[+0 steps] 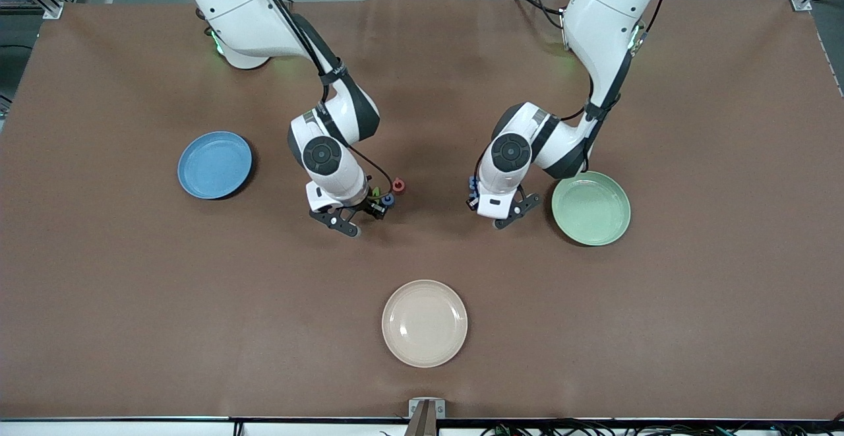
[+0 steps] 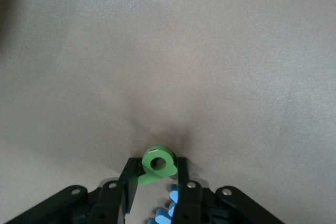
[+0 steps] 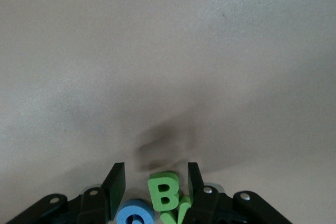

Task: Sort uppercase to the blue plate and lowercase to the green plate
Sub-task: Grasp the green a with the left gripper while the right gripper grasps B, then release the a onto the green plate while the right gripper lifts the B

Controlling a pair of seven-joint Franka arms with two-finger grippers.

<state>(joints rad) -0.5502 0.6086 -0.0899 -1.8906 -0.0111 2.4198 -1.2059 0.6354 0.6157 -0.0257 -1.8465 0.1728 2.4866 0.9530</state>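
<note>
White arms, black joints, black cables.

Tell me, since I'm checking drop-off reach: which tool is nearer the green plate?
Left. The left tool hangs right beside the green plate; the right tool is toward the blue plate.

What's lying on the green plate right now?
Nothing visible: the green plate shows a bare surface. The left pincer hangs beside it, not over it, with a green lowercase letter between its fingers.
</note>
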